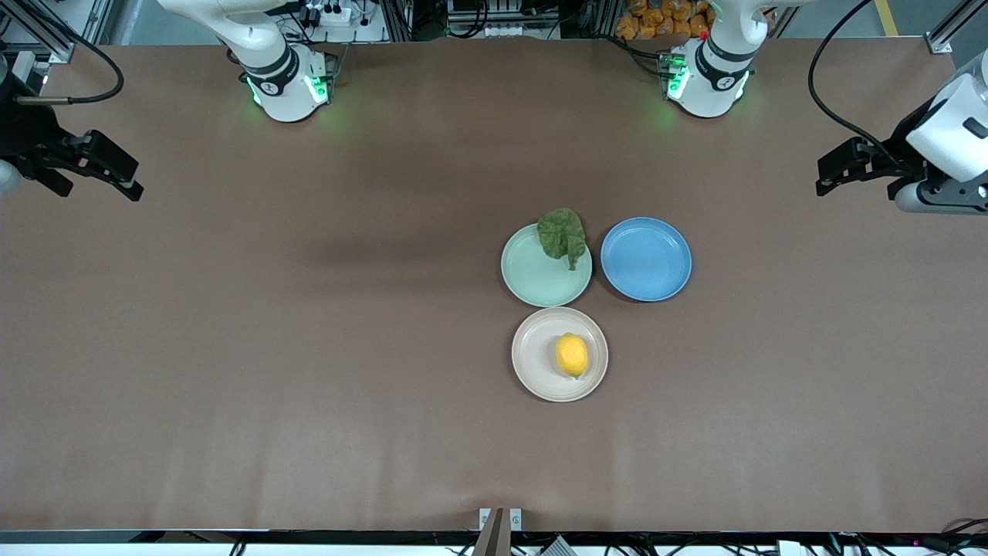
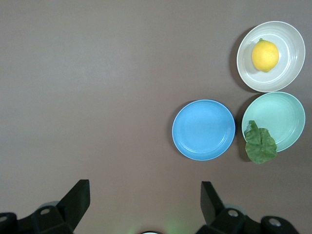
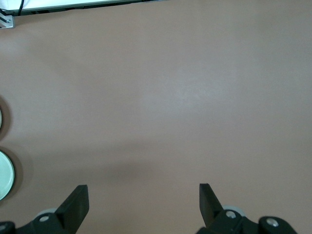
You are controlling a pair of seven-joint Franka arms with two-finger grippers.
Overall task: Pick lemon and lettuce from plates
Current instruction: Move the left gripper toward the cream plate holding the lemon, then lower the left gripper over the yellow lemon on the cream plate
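The yellow lemon (image 1: 572, 354) lies on the beige plate (image 1: 532, 351), nearest the front camera. The dark green lettuce (image 1: 562, 234) lies on the rim of the mint green plate (image 1: 532, 274), farther back and partly overhanging it. My left gripper (image 1: 823, 176) is open and empty over bare table at the left arm's end. My right gripper (image 1: 133, 183) is open and empty over the right arm's end. The left wrist view shows its open gripper (image 2: 145, 195), the lemon (image 2: 265, 55), the beige plate (image 2: 287, 73), the lettuce (image 2: 260, 144) and the mint plate (image 2: 280, 114).
An empty blue plate (image 1: 645, 259) sits beside the mint plate toward the left arm's end, also in the left wrist view (image 2: 204, 129). The right wrist view shows its open gripper (image 3: 144, 195) over brown table, with the mint plate's edge (image 3: 4, 175) just in view.
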